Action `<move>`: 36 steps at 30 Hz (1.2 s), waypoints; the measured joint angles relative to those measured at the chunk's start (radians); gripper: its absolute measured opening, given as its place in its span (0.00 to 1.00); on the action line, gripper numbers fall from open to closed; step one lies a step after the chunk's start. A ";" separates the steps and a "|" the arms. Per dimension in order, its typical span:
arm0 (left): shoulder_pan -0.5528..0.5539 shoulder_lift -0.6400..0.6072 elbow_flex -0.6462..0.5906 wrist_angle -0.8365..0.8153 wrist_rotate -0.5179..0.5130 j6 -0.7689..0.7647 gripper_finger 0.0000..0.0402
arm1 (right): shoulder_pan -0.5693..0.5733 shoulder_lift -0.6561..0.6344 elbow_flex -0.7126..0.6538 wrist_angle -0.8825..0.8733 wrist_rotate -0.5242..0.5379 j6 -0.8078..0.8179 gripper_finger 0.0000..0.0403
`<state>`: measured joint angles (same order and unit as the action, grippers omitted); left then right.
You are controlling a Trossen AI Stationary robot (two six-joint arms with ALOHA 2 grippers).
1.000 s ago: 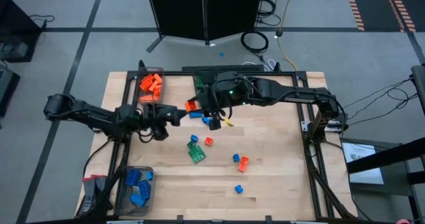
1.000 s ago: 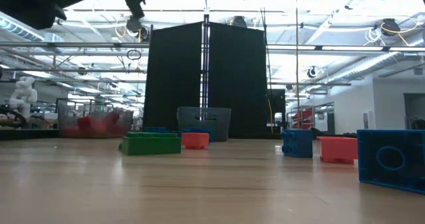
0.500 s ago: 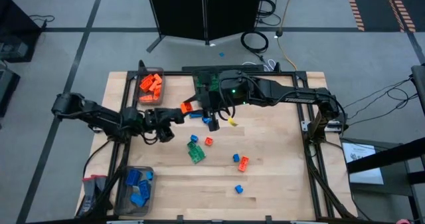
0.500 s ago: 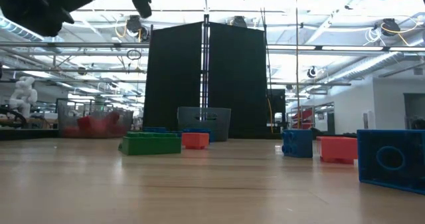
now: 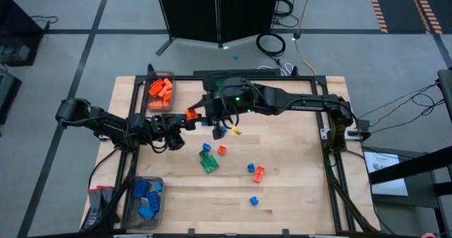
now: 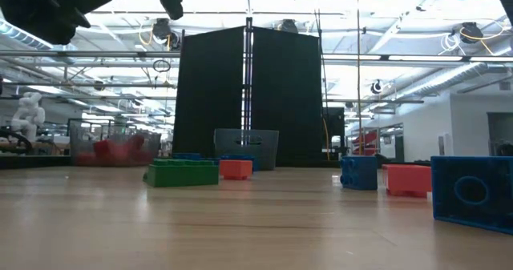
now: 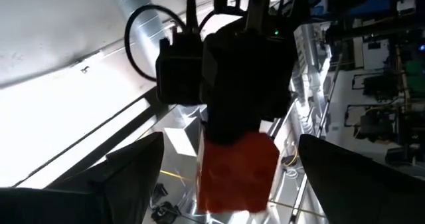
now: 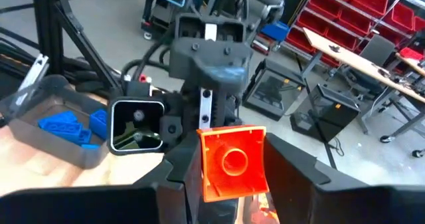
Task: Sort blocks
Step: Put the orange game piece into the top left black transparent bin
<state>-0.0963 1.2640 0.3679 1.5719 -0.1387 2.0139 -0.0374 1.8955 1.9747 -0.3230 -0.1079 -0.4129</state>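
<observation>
Above bench (image 5: 296,167) centre: small orange studded plastic brick (image 5: 191,114) pinched in right gripper (image 5: 192,115), offered mid-air to left gripper (image 5: 182,122), spread wide, empty, seemingly for handover toward orange bin (image 5: 150,104).

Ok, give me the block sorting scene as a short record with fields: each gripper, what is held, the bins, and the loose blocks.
right gripper: fingers shut on an orange block, raised above the table
left gripper: fingers open, facing the orange block
orange bin: far left corner, holds orange blocks
blue bin: near left corner, holds blue blocks
loose blocks: green block, plus blue and orange ones mid-table
</observation>
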 joint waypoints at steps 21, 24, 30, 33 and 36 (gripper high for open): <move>0.018 0.000 0.000 -0.002 -0.132 0.015 0.58 | -0.018 0.014 0.000 0.005 0.001 0.008 0.31; 0.018 0.000 0.000 0.001 -0.140 0.008 0.48 | -0.019 0.014 0.000 0.002 0.002 0.008 0.31; 0.008 -0.001 0.000 -0.004 -0.144 0.011 0.36 | -0.028 0.014 0.000 -0.001 -0.003 0.016 0.31; -0.004 -0.001 0.000 -0.005 -0.148 0.011 0.36 | -0.030 0.013 0.000 -0.001 -0.006 0.016 0.31; -0.015 -0.001 0.000 -0.006 -0.155 0.011 0.37 | -0.033 0.013 0.000 -0.001 -0.010 0.015 0.31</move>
<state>-0.1113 1.2629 0.3683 1.5658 -0.2939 2.0246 -0.0705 1.9087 1.9747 -0.3241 -0.1175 -0.3977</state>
